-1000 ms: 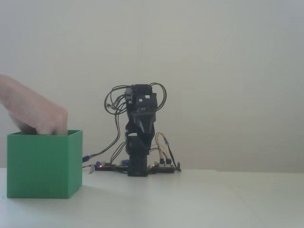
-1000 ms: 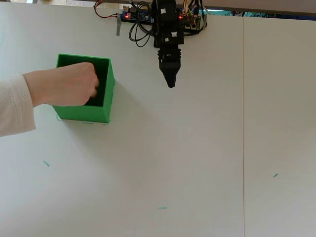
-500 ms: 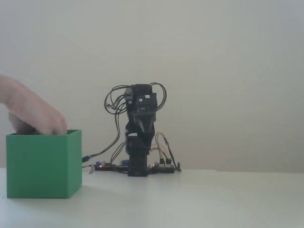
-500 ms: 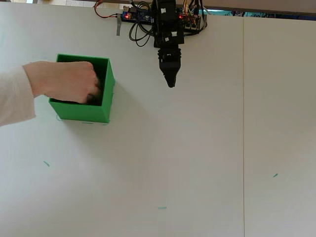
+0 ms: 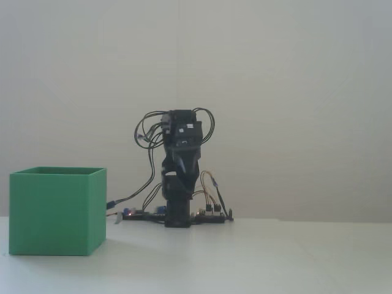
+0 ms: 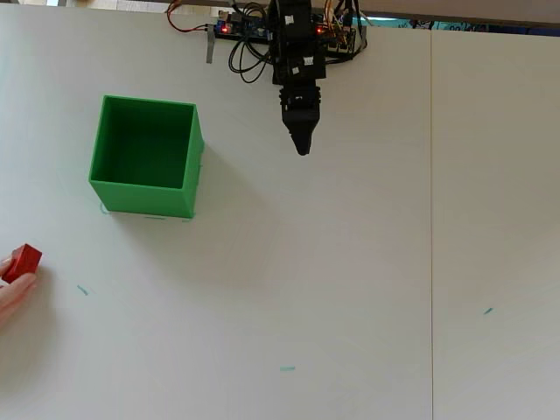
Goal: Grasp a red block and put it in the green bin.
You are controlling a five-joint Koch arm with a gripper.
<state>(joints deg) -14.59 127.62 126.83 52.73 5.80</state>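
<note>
The green bin [image 6: 144,156] stands open-topped on the white table at the left; its inside shows nothing in the overhead view, and it also appears at the left in the fixed view [image 5: 56,211]. A small red block [image 6: 21,262] is at the far left edge of the overhead view, held by a person's fingertips [image 6: 10,293]. My gripper [image 6: 303,147] hangs folded near the arm's base at the top centre, its jaws together with nothing between them, well to the right of the bin. In the fixed view the arm [image 5: 180,177] stands folded upright.
A circuit board with wires [image 6: 249,31] lies behind the arm base at the table's back edge. A seam [image 6: 430,219] runs down the table at the right. Small green tape marks [image 6: 287,368] dot the surface.
The person's hand has left the green bin and moved to the lower left edge, now holding the red block. The bin has not shifted. The arm has not moved.
</note>
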